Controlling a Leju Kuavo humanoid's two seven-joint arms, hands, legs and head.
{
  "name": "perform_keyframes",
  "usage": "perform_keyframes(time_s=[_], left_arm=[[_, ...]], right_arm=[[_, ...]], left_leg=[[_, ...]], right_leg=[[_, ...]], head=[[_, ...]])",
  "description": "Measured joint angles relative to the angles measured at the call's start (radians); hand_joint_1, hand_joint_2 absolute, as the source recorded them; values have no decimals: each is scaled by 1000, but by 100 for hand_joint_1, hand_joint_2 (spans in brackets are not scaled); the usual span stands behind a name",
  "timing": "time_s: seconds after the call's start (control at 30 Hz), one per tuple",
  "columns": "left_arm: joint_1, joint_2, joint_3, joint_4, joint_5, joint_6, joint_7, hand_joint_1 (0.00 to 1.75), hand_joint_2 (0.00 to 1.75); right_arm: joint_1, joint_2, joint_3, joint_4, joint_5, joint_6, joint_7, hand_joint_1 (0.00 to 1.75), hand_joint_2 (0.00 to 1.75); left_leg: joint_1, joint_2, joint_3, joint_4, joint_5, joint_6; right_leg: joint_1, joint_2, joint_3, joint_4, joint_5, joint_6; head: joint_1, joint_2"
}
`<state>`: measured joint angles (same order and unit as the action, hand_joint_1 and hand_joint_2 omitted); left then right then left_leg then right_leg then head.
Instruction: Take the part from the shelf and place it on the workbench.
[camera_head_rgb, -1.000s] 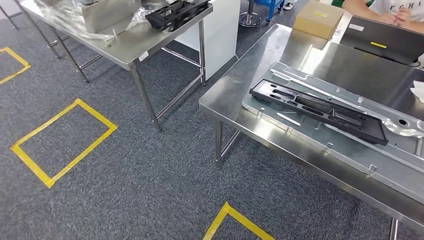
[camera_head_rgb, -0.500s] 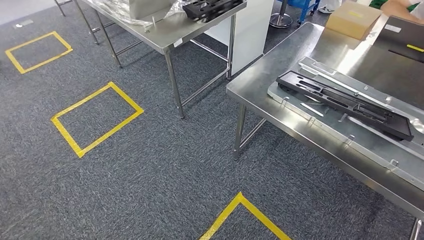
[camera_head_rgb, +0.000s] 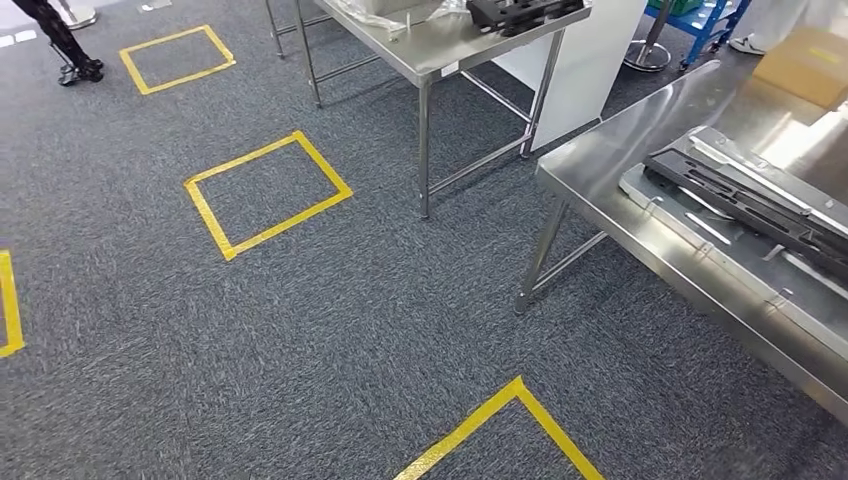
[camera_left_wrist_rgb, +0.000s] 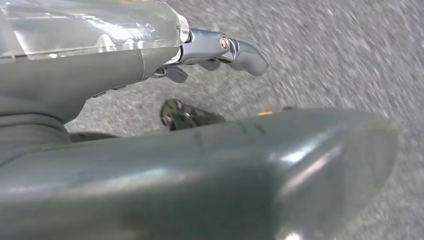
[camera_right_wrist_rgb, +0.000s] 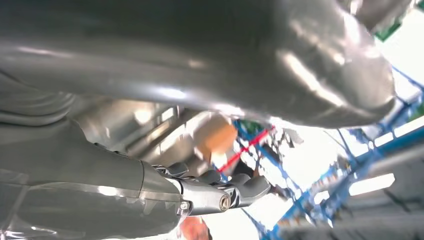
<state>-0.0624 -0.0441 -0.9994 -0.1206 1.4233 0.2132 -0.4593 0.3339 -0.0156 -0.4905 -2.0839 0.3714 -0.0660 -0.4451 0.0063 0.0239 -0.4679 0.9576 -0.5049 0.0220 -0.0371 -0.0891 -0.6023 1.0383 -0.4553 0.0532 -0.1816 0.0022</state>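
Observation:
A long black part (camera_head_rgb: 760, 205) lies on a flat metal plate (camera_head_rgb: 690, 245) on the steel workbench (camera_head_rgb: 610, 160) at the right of the head view. A second black part (camera_head_rgb: 525, 12) rests on the far steel table (camera_head_rgb: 450, 45) at the top. My left hand (camera_left_wrist_rgb: 125, 70) hangs over grey carpet, fingers (camera_left_wrist_rgb: 225, 50) stretched out and holding nothing. In its wrist view my right hand (camera_right_wrist_rgb: 150, 190) has its fingers (camera_right_wrist_rgb: 240, 187) apart and holds nothing.
Yellow tape squares (camera_head_rgb: 265, 195) mark the grey carpet between me and the tables. A cardboard box (camera_head_rgb: 810, 65) sits on the workbench's far end. A person's dark shoe (camera_head_rgb: 75, 68) stands at the top left. A white panel (camera_head_rgb: 590, 50) and a blue cart (camera_head_rgb: 700, 20) stand behind.
The camera has turned left: both tables have slid toward the picture's right and top, and more taped floor shows. The person seated behind the workbench has left the frame.

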Motion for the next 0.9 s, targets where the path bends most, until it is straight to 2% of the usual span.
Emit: perform_keyframes(time_s=[0.07, 0.1, 0.13, 0.17, 0.2, 0.23, 0.3, 0.33, 0.37, 0.43, 0.47, 0.5, 0.53, 0.6, 0.63, 0.67, 0.7, 0.73, 0.8, 0.83, 0.87, 0.9], left_arm=[[1, -1, -3, 0, 0, 4, 1, 0, 0], [1, -1, -4, 0, 0, 8, 2, 0, 0], [2, -1, -6, 0, 0, 11, 3, 0, 0], [2, -1, -7, 0, 1, 16, 6, 0, 0], [2, -2, -9, 0, 1, 22, 10, 0, 0], [2, -3, -10, 0, 2, 29, 15, 0, 0], [-2, -9, -11, 0, 7, 49, 25, 0, 0], [-6, -13, -13, 0, 11, 60, 29, 0, 0], [-9, -16, -15, 0, 15, 71, 30, 0, 0], [-9, -19, -20, -1, 19, 86, 32, 0, 0], [-7, -19, -23, -1, 20, 92, 32, 0, 0], [-5, -19, -25, -1, 23, 101, 32, 0, 0], [-4, -18, -26, -1, 27, 112, 33, 0, 0], [-2, -17, -27, -1, 34, 136, 37, 0, 0], [-1, -16, -27, -1, 36, 146, 40, 0, 0], [1, -14, -27, -1, 38, 158, 44, 0, 0], [3, -12, -27, -1, 41, 169, 48, 0, 0], [5, -10, -26, -1, 46, 182, 54, 0, 0], [4, -7, -26, -1, 52, 206, 67, 0, 0], [1, -6, -26, -1, 53, 215, 72, 0, 0], [0, -6, -26, -1, 52, 223, 76, 0, 0], [0, -5, -27, -1, 51, 228, 79, 0, 0]], right_arm=[[4, 8, 9, 26, 17, 1, 4, 0, 0], [6, 11, 12, 42, 32, 3, 12, 0, 0], [6, 15, 19, 67, 56, 2, 24, 0, 0], [4, 21, 28, 105, 90, -4, 37, 0, 0], [-4, 28, 39, 164, 135, -24, 51, 0, 0], [-21, 36, 51, 246, 188, -59, 62, 0, 0], [-89, 49, 75, 491, 302, -185, 77, 0, 0], [-132, 51, 86, 646, 354, -265, 83, 0, 0], [-172, 53, 97, 797, 397, -344, 87, 0, 0], [-236, 57, 122, 1071, 452, -462, 96, 0, 0], [-262, 61, 133, 1180, 465, -484, 107, 0, 0], [-285, 65, 144, 1284, 474, -483, 129, 0, 0], [-303, 69, 153, 1376, 480, -453, 173, 0, 0], [-318, 78, 163, 1524, 485, -355, 297, 0, 0], [-319, 82, 165, 1586, 483, -306, 361, 0, 0], [-320, 86, 165, 1638, 475, -265, 420, 0, 0], [-321, 90, 165, 1681, 463, -233, 476, 0, 0], [-324, 93, 161, 1718, 447, -205, 530, 0, 0], [-331, 98, 149, 1769, 415, -165, 608, 0, 0], [-334, 100, 142, 1787, 404, -153, 626, 0, 0], [-337, 101, 135, 1802, 397, -145, 633, 0, 0], [-340, 101, 129, 1813, 393, -140, 633, 0, 0]], left_leg=[[-7, -16, -23, 1, 19, 13], [-12, -25, -35, 2, 26, 17], [-17, -36, -44, 4, 34, 20], [-21, -47, -52, 7, 39, 22], [-24, -59, -57, 11, 43, 22], [-26, -70, -60, 17, 45, 22], [-25, -87, -69, 29, 48, 19], [-24, -95, -75, 33, 50, 16], [-21, -103, -81, 35, 53, 12], [-19, -124, -93, 38, 60, 1], [-20, -120, -100, 47, 56, -3], [-21, -107, -113, 71, 41, -8], [-22, -86, -135, 116, 13, -13], [-15, -50, -199, 251, -59, -28], [-9, -42, -225, 307, -80, -35], [-3, -37, -235, 332, -83, -42], [3, -32, -223, 313, -65, -48], [7, -22, -190, 254, -33, -53], [9, 17, -108, 104, 24, -57], [6, 32, -83, 56, 37, -52], [2, 39, -74, 34, 39, -44], [-2, 33, -76, 32, 37, -35]], right_leg=[[1, 62, -45, 111, -84, -2], [5, 77, -68, 179, -122, -5], [11, 82, -80, 226, -143, -9], [16, 84, -76, 240, -144, -13], [22, 87, -50, 211, -123, -20], [28, 95, -7, 147, -89, -27], [37, 137, 74, 11, -50, -46], [40, 152, 93, -29, -45, -54], [43, 159, 97, -44, -51, -59], [43, 137, 96, -55, -44, -65], [39, 125, 98, -60, -39, -69], [35, 112, 98, -66, -34, -73], [31, 98, 99, -70, -30, -76], [31, 68, 97, -71, -30, -77], [30, 52, 96, -70, -32, -76], [28, 36, 96, -69, -33, -73], [25, 24, 96, -68, -35, -71], [22, 13, 97, -66, -37, -67], [18, -2, 101, -62, -44, -56], [18, -8, 102, -60, -46, -50], [20, -14, 103, -59, -48, -43], [21, -19, 105, -59, -48, -36]], head=[[0, 0], [0, 0], [0, 0], [0, 0], [0, 0], [0, 0], [0, 0], [0, 0], [0, 0], [0, 0], [0, 0], [0, 0], [0, 0], [0, 0], [0, 0], [0, 0], [0, 0], [0, 0], [-1, 0], [0, 0], [0, 0], [0, 0]])
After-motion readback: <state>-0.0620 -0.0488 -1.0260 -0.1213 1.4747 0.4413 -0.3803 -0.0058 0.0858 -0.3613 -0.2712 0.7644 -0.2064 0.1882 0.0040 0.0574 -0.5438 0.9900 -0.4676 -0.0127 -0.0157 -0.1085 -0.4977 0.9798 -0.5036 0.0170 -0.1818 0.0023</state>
